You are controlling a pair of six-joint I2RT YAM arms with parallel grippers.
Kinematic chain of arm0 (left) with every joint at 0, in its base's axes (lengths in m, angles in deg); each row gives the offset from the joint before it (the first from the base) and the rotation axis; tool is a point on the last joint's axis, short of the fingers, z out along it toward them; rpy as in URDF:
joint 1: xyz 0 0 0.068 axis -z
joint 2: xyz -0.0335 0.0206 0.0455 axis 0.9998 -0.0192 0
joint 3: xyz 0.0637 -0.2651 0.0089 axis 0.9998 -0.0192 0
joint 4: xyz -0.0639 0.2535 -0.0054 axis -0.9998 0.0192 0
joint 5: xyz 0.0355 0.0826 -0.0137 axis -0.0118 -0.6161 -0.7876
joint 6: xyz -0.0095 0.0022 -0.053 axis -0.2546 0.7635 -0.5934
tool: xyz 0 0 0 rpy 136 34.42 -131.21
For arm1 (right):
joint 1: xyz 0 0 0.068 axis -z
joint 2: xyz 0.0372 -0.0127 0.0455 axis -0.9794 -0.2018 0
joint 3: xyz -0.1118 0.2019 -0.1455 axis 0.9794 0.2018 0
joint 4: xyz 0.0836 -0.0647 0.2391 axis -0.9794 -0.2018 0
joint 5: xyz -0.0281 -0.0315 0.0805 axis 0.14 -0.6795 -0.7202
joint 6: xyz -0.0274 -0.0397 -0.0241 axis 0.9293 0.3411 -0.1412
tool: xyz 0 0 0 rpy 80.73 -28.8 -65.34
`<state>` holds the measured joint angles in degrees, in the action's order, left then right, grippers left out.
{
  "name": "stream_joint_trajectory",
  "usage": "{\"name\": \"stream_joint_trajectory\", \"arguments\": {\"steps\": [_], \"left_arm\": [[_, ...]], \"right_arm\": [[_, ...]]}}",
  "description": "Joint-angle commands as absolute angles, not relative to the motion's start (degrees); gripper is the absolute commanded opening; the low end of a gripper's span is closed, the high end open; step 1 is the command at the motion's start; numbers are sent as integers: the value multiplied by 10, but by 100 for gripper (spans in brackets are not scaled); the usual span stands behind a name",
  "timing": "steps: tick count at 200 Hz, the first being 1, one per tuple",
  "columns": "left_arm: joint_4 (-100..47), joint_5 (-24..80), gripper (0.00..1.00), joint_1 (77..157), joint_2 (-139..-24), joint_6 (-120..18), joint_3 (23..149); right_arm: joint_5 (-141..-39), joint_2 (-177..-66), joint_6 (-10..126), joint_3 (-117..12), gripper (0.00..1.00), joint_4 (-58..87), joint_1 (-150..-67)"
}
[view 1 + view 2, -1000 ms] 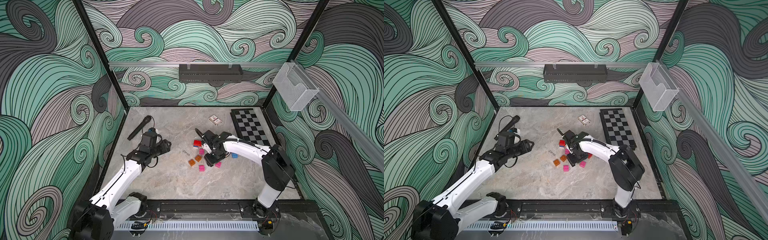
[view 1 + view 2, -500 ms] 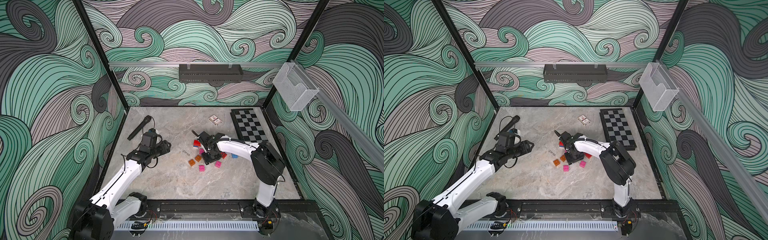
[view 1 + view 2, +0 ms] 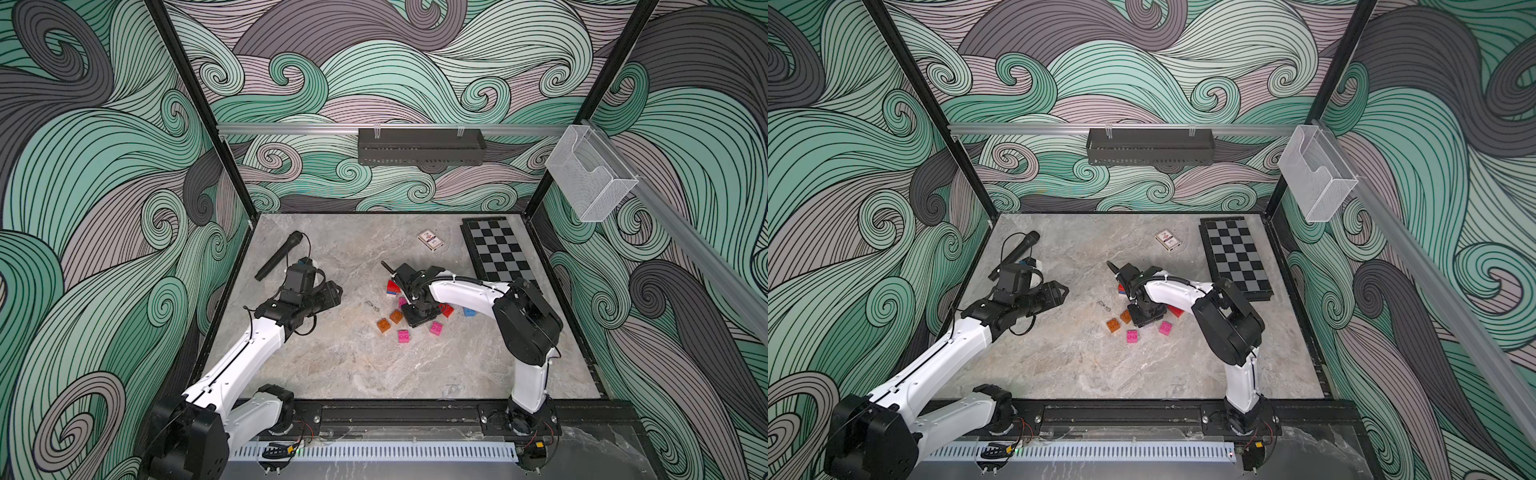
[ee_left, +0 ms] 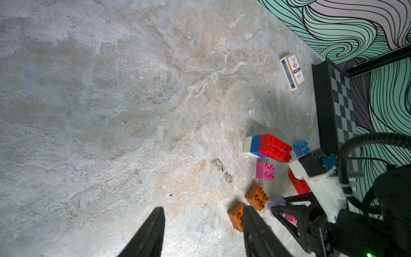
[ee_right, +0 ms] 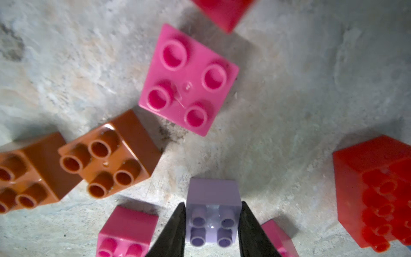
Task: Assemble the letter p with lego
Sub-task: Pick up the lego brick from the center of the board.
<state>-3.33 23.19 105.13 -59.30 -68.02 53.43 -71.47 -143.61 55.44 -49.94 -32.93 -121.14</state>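
step: raise small lilac square plastic brick | where: on marbled grey bench, just beside orange square studded brick | right end effector: pinching its flat sides; lift straight, clear of neighbours | left end effector: spread, empty

In both top views the right gripper hides the lilac brick pinched between its fingers, which the right wrist view cuts off at its edge. That view also crops one orange brick, two red bricks and two pink bricks. A small dark speck on the table, perhaps a bit of wire, is too small to tell.
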Motion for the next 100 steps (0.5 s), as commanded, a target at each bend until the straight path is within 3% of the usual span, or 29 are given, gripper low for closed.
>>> {"name": "stream_joint_trajectory", "arguments": {"steps": [1, 44, 100], "left_arm": [[-31, 235, 57, 1048, -597, -671, 558], [-32, 234, 57, 1048, -595, -671, 556], [-62, 248, 56, 1048, -580, -666, 534]], "right_arm": [[-698, -1439, 551, -507, 33, -330, -1214], [-700, -1409, 623, -491, 27, -318, -1215], [-776, -1323, 935, -523, 25, -347, -1214]]}}
